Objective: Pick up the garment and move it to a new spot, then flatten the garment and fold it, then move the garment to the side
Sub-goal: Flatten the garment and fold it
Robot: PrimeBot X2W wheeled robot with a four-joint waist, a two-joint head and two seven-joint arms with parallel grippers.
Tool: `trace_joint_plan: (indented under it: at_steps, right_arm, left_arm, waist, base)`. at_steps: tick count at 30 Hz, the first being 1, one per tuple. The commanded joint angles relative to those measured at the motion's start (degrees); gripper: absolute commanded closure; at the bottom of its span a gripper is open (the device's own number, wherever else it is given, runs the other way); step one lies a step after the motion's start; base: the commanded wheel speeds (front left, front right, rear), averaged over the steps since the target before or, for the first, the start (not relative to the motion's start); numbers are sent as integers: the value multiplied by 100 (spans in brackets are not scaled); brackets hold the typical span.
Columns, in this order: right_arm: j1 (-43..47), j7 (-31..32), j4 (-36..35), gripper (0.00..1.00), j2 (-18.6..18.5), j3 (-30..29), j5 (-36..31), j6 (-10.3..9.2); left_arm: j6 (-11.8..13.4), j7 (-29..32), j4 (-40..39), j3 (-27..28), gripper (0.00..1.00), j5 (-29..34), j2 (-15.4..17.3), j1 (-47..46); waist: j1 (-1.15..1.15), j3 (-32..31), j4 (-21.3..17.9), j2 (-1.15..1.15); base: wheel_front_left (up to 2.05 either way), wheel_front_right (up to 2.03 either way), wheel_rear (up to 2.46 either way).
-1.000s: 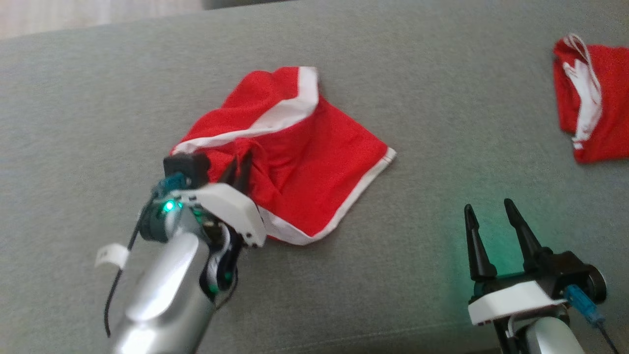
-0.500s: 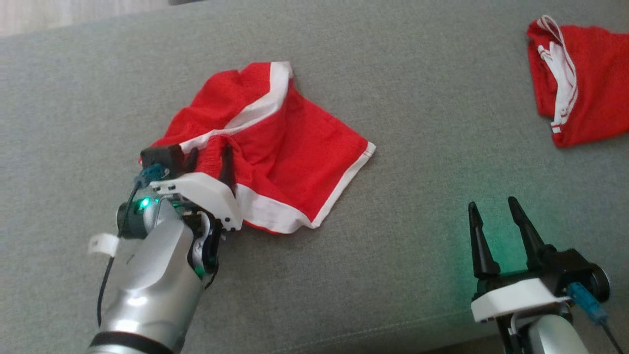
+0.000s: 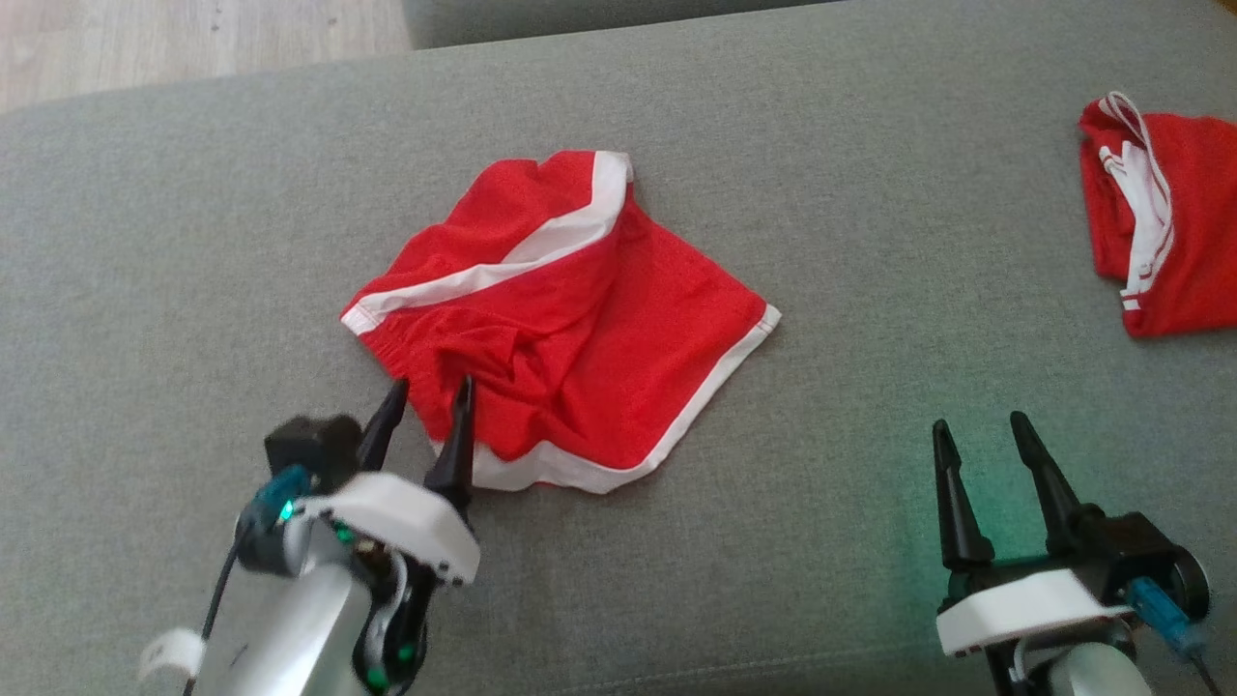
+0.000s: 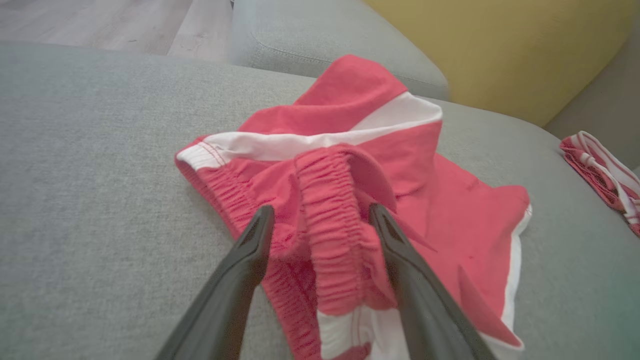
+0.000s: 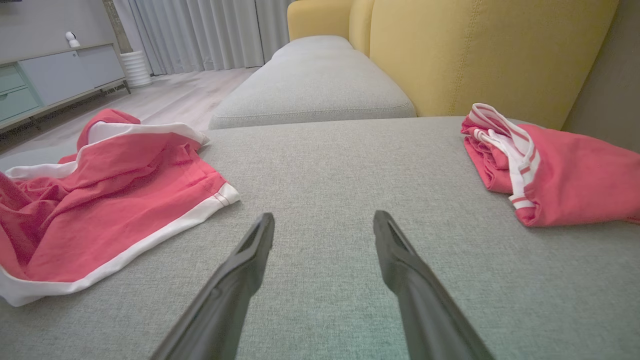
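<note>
The garment [image 3: 580, 329] is a pair of red shorts with white trim, lying rumpled on the grey sofa cushion [image 3: 821, 193]. My left gripper [image 3: 432, 385] stands open at its near left edge, by the elastic waistband. In the left wrist view a raised fold of the waistband [image 4: 325, 200] sits between the spread fingers of the left gripper [image 4: 321, 207], apart from both. My right gripper [image 3: 978, 422] is open over bare cushion to the garment's right, with nothing between its fingers. From the right wrist, the garment [image 5: 125, 195] lies to the left of the right gripper [image 5: 324, 215].
A second red garment with white stripes [image 3: 1169, 242] lies folded at the cushion's far right, also seen as a red bundle [image 5: 560, 175] in the right wrist view. A yellow sofa back [image 5: 475, 50] and another grey cushion [image 5: 315, 85] lie beyond. Wooden floor [image 3: 193, 39] shows past the far left edge.
My left gripper went from shut on the waistband to open, let the fabric drop, and drew back toward the near edge. The camera shifted slightly. The right arm stayed put.
</note>
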Motion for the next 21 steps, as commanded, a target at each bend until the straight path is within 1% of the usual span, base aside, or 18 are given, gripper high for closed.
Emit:
trace_joint_plan:
  at_steps: [1,4,8,11,15,16,17,18,19,20,21]
  right_arm:
    - [-67,-62,-183,0,-36,110,-3,41]
    - [-54,-62,-172,0,-36,135,-10,41]
    - [-50,-62,-168,0,-36,149,-4,41]
    - [-41,-62,-168,0,-36,137,-9,41]
    - [-55,-62,-178,0,-36,125,-2,41]
    - [-62,-62,-180,0,-36,128,1,41]
    - [-72,-62,-181,0,-36,131,4,41]
    - [-85,-62,-182,0,-36,135,7,41]
    - [-99,-62,-182,0,-36,139,10,41]
    - [-114,-62,-179,0,-36,148,13,41]
    - [-130,-62,-173,0,-36,161,16,41]
  left_arm:
    - [-18,-6,-217,153,0,29,158,-139]
    - [-3,80,-577,112,0,72,373,125]
    - [-56,122,-848,63,0,82,552,339]
    - [-114,67,-905,46,0,95,636,422]
    - [-312,-38,-780,-42,0,116,643,390]
    - [-383,-28,-707,-96,13,110,618,358]
    - [-424,-1,-616,-140,50,102,582,313]
    - [-465,25,-521,-194,63,122,556,247]
    - [-498,48,-416,-229,85,118,512,180]
    - [-525,72,-301,-271,98,136,482,105]
    - [-547,81,-187,-319,100,180,467,26]
  waist:
    - [0,-4,3,0]
    - [0,-16,-8,0]
    - [0,-19,-50,0]
    - [0,3,-78,0]
    - [0,72,-95,0]
    - [0,88,-98,0]
    - [0,105,-99,0]
    - [0,123,-102,0]
    - [0,138,-105,0]
    - [0,151,-113,0]
    - [0,162,-124,0]
  base:
    - [0,0,0]
    - [0,0,0]
    - [0,0,0]
    - [0,0,0]
    - [0,0,0]
    - [0,0,0]
    - [0,0,0]
    - [0,0,0]
    - [0,0,0]
    - [0,0,0]
    - [0,0,0]
